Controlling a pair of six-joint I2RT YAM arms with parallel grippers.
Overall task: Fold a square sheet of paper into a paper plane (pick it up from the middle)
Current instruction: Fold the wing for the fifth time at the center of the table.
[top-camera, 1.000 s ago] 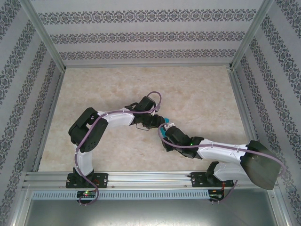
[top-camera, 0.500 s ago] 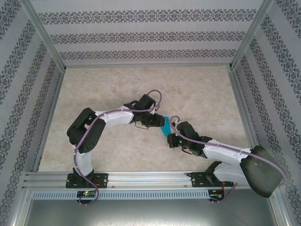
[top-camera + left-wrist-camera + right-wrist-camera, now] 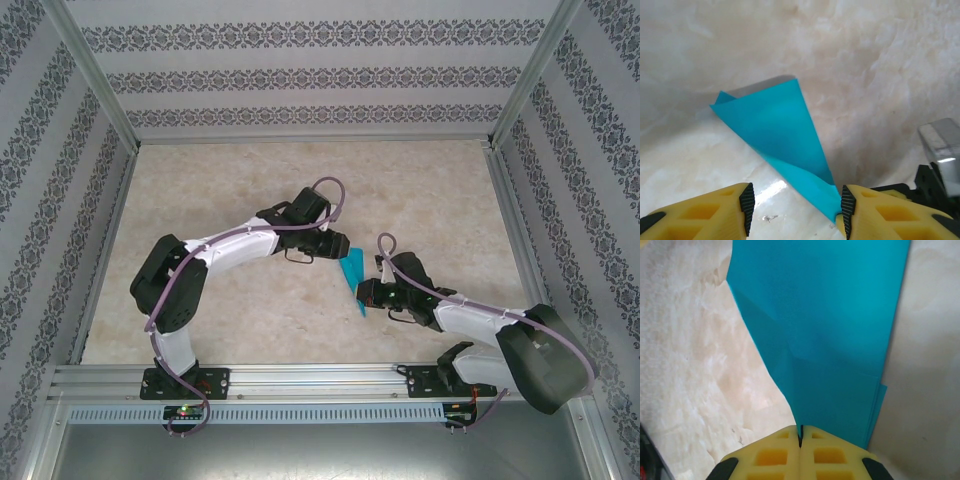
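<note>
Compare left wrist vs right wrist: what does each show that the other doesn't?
Left wrist: the left gripper is open with its jaws wide apart. The paper appears as a narrow pointed fold tapering toward one yellow finger.
Right wrist: the right gripper is shut on the paper's edge, and the stacked layers are visible close up.
Both: the same teal folded paper over the marbled table.
</note>
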